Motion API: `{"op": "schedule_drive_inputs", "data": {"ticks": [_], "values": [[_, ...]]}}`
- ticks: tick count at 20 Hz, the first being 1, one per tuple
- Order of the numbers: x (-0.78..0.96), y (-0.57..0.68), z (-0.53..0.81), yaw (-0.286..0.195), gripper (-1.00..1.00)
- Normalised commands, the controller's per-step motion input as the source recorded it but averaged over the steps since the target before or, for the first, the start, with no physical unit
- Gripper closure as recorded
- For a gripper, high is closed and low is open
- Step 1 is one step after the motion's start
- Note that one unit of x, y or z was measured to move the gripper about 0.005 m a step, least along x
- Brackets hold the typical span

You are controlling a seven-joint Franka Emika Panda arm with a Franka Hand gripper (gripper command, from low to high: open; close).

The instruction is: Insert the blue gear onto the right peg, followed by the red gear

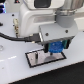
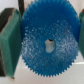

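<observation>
The blue gear (image 2: 50, 30) fills the wrist view, a toothed disc with a centre hole, held between two green finger pads (image 2: 9, 40). My gripper (image 2: 46, 39) is shut on it. In the exterior view the gripper (image 1: 55, 48) holds the blue gear (image 1: 56, 46) just above the exterior view's right end of the black-framed grey plate (image 1: 36, 60). The right peg is hidden under the gear and fingers. The red gear is out of view.
The plate lies on a white table (image 1: 20, 72). A black cable (image 1: 15, 37) runs along the arm on the exterior view's left. A white blurred object (image 1: 15, 25) stands behind it.
</observation>
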Motion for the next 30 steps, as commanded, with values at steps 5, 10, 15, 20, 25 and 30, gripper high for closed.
{"op": "schedule_drive_inputs", "data": {"ticks": [5,10,15,20,25,30], "values": [[0.12,-0.22,-0.14,0.0,1.0],[0.2,-0.07,-0.17,0.0,1.0],[0.18,0.0,-0.29,0.0,1.0],[0.03,0.08,-0.05,0.0,1.0],[-0.04,0.17,0.23,0.0,-1.0],[-0.23,0.1,0.49,0.0,-1.0]]}}
